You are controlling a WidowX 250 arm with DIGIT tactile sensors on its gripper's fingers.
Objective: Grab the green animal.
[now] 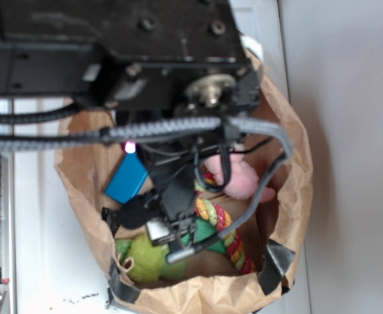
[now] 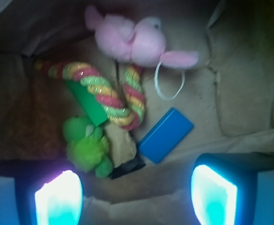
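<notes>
The green animal (image 2: 86, 145) is a fuzzy lime plush lying on the floor of the brown paper bag (image 2: 240, 70), left of centre in the wrist view. It sits just above my left fingertip (image 2: 57, 199). My gripper (image 2: 136, 197) is open, with only bag paper between its glowing pads, and it hovers above the toy without touching it. From the exterior view the green animal (image 1: 142, 256) lies at the bag's near left corner, partly covered by my arm (image 1: 171, 216).
Around the plush lie a flat green block (image 2: 87, 101), a striped rope toy (image 2: 111, 96), a pink bunny (image 2: 132, 42) and a blue block (image 2: 166, 135). The bag's rolled rim (image 1: 296, 190) encloses everything. Cables (image 1: 145, 131) hang across the opening.
</notes>
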